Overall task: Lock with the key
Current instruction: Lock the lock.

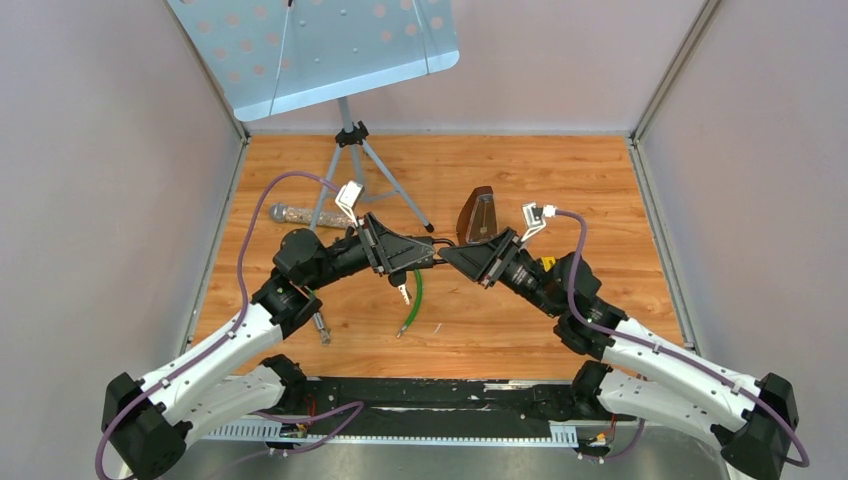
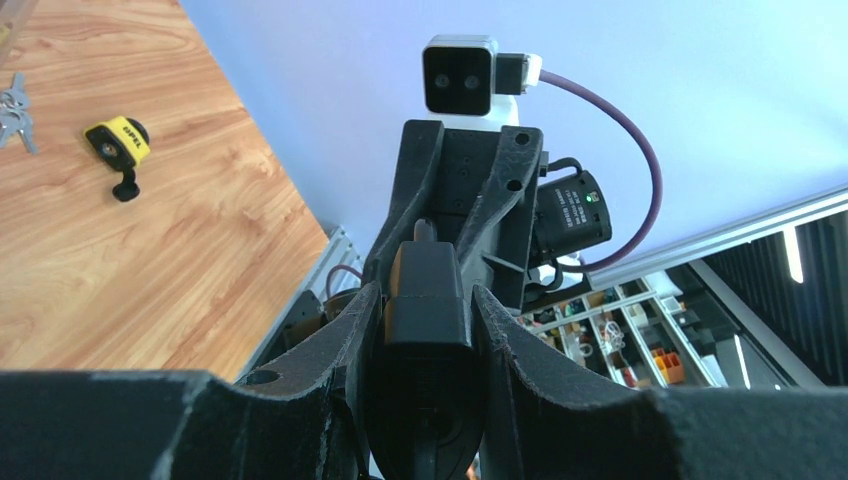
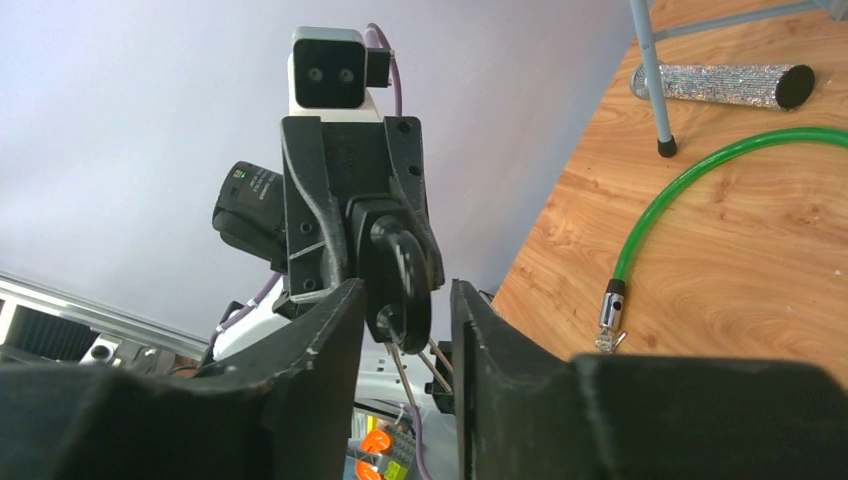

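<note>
- Two grippers meet nose to nose at the middle of the top view, above the orange-brown wooden table (image 1: 560, 180): the left gripper (image 1: 428, 258) comes in from the left and the right gripper (image 1: 452, 258) from the right.
- In the left wrist view, the left gripper's fingers (image 2: 350, 330) press on both sides of a black lock body, so it is clamped on the lock and holds it off the table.
- A single silver key (image 1: 402, 292) hangs just under that lock, at the centre of the top view.
- The right gripper's fingers (image 3: 330, 340) flank the lock's round black end. Whether they pinch anything I cannot tell.
- A green hose lies on the table below the lock. Its metal tip (image 3: 611, 305) lies loose on the wood, apart from the lock.
- The step in hand looks like getting the right gripper onto the lock's shackle while the left steadies the lock.
- The next move likely calls for a firm pinch on the shackle, so that the left can let go.
</note>
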Controlling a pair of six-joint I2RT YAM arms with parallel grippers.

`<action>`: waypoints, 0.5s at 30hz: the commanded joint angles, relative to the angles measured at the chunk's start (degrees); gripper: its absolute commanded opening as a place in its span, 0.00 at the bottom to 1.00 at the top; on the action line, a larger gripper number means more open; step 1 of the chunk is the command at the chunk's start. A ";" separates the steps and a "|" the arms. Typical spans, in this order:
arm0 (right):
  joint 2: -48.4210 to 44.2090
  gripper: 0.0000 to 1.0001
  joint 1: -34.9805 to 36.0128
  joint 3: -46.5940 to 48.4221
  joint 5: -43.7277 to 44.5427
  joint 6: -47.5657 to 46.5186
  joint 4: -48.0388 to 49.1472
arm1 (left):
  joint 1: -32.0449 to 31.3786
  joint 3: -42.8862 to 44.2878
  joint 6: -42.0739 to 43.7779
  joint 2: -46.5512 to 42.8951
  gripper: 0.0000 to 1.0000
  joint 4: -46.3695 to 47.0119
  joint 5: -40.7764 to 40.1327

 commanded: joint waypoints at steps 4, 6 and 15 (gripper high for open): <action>2.47 0.06 0.27 4.20 -1.10 -1.78 4.39 | 0.11 1.20 -0.84 -1.67 0.25 7.77 0.41; 2.04 0.00 0.27 5.05 -0.60 -2.68 3.43 | 0.83 2.85 3.18 -2.26 0.44 3.59 1.77; -2.29 0.00 0.27 10.94 -2.81 -11.39 -4.43 | 4.70 13.08 26.22 -2.32 0.86 -24.06 8.57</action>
